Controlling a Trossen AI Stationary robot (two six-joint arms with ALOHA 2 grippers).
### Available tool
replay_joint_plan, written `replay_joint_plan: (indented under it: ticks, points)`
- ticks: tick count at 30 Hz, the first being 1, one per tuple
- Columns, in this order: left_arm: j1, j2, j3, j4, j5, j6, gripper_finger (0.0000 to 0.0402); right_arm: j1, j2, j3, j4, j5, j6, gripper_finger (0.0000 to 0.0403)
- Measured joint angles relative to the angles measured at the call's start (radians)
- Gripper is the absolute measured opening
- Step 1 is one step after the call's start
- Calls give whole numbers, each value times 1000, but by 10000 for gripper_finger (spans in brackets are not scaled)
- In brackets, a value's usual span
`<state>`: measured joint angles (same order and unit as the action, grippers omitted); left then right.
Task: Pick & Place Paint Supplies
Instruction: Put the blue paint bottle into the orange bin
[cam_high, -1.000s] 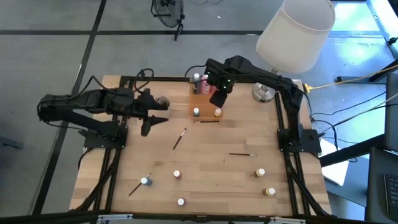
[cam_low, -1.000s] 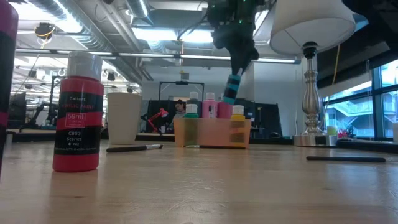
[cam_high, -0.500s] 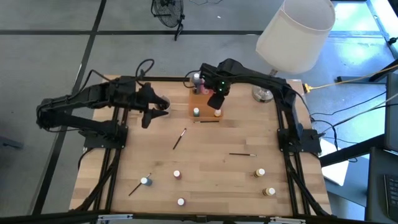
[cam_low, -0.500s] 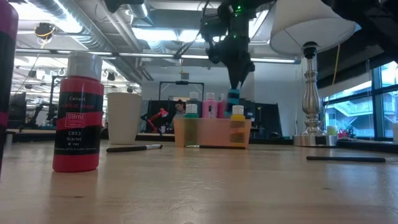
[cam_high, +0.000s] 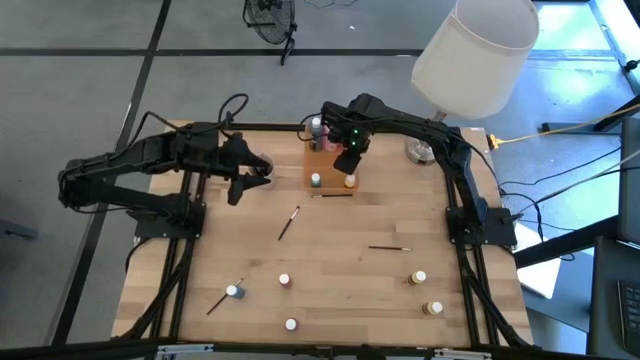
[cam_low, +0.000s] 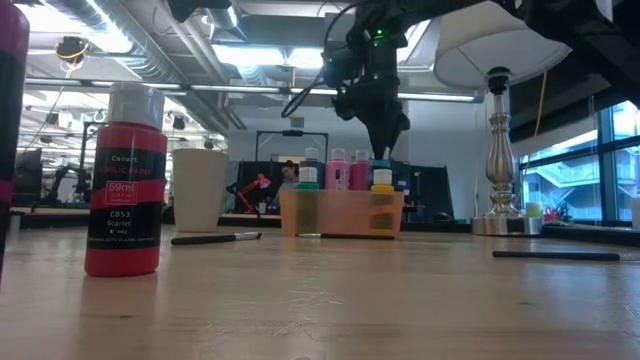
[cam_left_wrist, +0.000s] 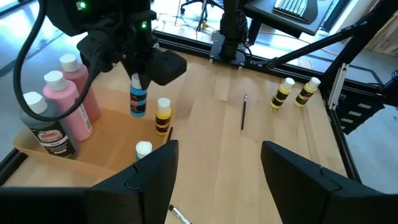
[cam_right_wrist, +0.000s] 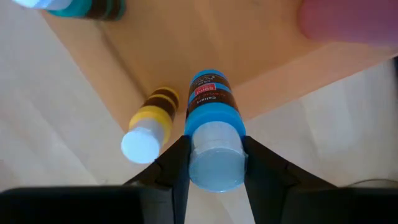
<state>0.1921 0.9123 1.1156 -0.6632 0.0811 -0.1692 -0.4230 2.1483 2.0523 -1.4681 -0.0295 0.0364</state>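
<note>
Over the translucent orange tray (cam_left_wrist: 37, 146), my right gripper (cam_right_wrist: 214, 155) clamps a small white-capped blue paint pot (cam_right_wrist: 212, 134) that may topple the neighbouring yellow pot (cam_right_wrist: 149, 127).

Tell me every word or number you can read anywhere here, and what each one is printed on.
"Caliart" – red paint bottle, dark label, near the low camera.
"59ml" – same label.
"C853 Scarlet" – same label; the line beneath is too small to read.
Blue paint pot between the right arm's fingers: label blurred, unreadable.
Black bottle in the orange tray: red label print too small to read.
</note>
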Motion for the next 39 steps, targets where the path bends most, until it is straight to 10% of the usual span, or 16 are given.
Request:
replay_joint_plan:
  ticks: [39]
  points:
    - [0, 0, 0, -1, 5, -30, 226, 5, 45, -102, 61, -11, 0, 119]
